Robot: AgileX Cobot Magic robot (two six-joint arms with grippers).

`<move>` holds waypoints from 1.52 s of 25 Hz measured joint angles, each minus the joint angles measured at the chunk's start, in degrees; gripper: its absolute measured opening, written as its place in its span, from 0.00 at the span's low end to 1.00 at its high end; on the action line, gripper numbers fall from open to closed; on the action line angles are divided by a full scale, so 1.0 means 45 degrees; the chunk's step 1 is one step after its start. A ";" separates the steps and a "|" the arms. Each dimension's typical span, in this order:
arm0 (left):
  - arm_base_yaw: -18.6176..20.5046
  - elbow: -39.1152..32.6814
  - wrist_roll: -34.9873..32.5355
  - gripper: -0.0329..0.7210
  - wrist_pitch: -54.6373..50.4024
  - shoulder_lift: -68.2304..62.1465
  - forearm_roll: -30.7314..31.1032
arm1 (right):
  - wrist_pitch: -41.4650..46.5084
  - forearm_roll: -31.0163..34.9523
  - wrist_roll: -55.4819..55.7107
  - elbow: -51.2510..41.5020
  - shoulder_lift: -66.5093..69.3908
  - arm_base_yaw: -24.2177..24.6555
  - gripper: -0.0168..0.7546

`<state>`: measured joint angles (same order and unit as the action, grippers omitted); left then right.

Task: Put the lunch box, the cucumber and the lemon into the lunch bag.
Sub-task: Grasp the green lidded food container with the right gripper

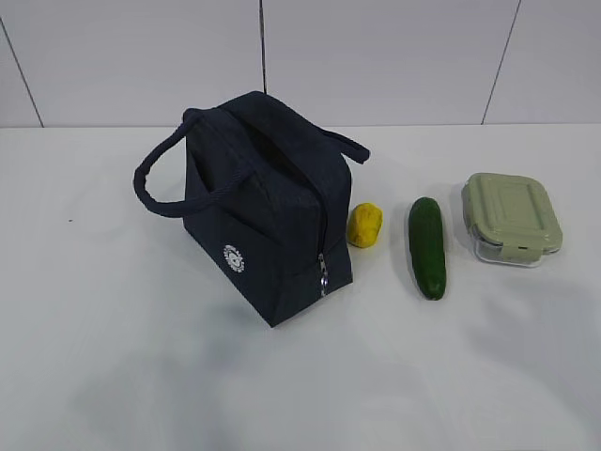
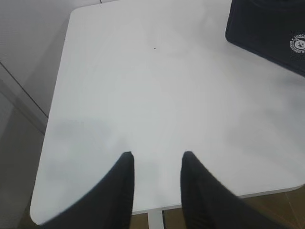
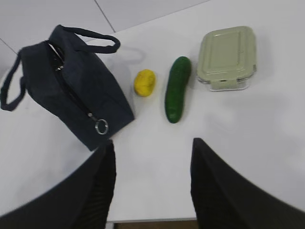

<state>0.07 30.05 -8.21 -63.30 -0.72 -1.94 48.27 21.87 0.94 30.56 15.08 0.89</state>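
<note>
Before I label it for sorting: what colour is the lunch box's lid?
Pale sage green lunch box lid, clearest in the right wrist view.

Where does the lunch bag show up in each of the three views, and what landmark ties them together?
Exterior view: lunch bag stands left of centre, lemon just right of it.
Left wrist view: only a corner of it, top right.
Right wrist view: upper left, lemon to its right.
Shared landmark: the round white logo links exterior and left wrist; the zipper ring pull links exterior and right wrist.

White table (image 1: 113,376). On top, in a row: dark blue lunch bag (image 1: 268,221), yellow lemon (image 1: 364,225), green cucumber (image 1: 427,247), lunch box (image 1: 511,218).
</note>
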 joint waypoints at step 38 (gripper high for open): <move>-0.0085 0.0000 0.0000 0.36 0.0000 0.0000 -0.0024 | 0.2805 1.2727 -1.2309 0.4018 1.4597 0.2342 0.52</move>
<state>-0.31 30.05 -8.21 -63.30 -0.72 -2.05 60.89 79.14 -54.45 48.64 80.76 11.42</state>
